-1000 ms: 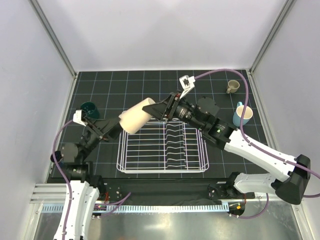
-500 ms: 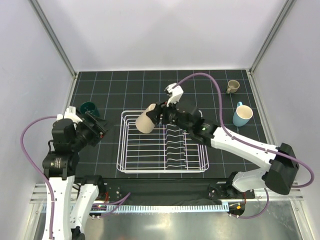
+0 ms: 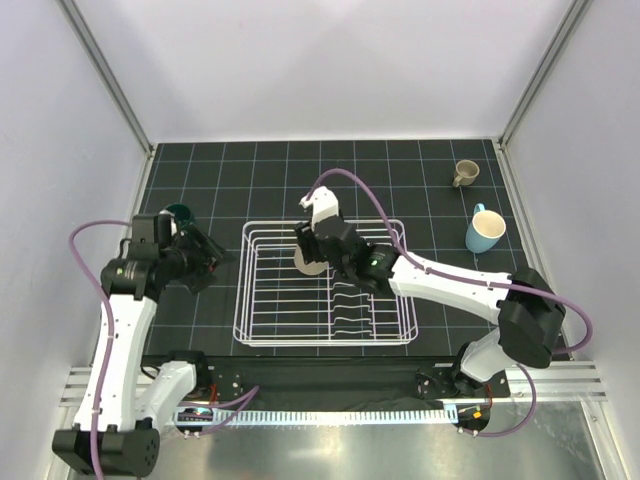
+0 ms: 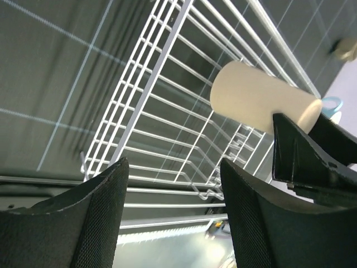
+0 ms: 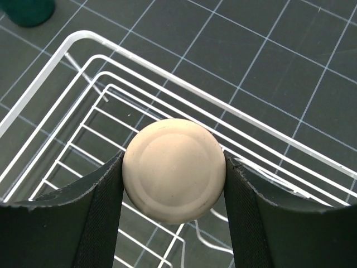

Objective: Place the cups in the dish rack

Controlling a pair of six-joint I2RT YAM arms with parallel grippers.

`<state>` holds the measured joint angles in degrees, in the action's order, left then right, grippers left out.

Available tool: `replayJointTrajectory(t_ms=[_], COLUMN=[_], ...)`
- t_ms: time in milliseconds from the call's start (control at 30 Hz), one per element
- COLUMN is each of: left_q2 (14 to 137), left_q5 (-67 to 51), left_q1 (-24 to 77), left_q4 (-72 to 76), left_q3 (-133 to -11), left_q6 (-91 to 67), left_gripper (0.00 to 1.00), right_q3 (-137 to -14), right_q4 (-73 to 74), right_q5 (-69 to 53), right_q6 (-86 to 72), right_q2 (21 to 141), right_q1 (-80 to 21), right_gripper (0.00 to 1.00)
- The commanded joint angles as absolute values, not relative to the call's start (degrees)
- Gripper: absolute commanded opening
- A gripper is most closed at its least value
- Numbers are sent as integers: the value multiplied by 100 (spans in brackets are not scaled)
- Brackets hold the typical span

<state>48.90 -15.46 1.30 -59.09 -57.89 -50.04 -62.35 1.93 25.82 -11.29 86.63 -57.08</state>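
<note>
Beige cup (image 4: 259, 103) is clamped btwn the fingers of the R hand (image 5: 173, 166), above the far-left part of the dish rack (image 3: 325, 343), in the open bay left of the wavy dividers (image 3: 350, 290); whether it touches the wires I can't tell. L hand (image 4: 172, 164) sits off the rack's left side, fingers apart w/ nothing btwn them.

Step in hand, as I judge it: setting the cup down. To do it well: bring it low until the leading end bears on the wires, clear of the far rim and the dividers; part the fingers only once it's supported, and only a little at first, since a tapered round body may roll or tip thru a gap; back out along the finger line so the pads don't drag it; L hand should stay outside the rack.

Orientation: long axis runs in line w/ the R fingers, slanting down toward the rack floor; wider end leads, narrower end sits at the fingers. R wrist view sees it end-on as a plain disc; mouth or base, can't tell.
</note>
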Motion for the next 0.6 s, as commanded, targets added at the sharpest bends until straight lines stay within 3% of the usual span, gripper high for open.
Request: replayJointTrajectory(t_ms=[0,567], left_q2=[5150,5765], left_q5=[-1503,-722], left_q1=[369,834], left_q4=[-6442,-6987], left_q3=[-6345,-7163], left_q6=[-4650,-3824], left_gripper=[65,65], right_q3=[-6530,-6108], right_q4=[-35,-475], right_q5=[3216,3410], right_q6=[-783,-369], right_q2=[8692,9211], right_q1=[-6020,-6021], right_gripper=[4,4])
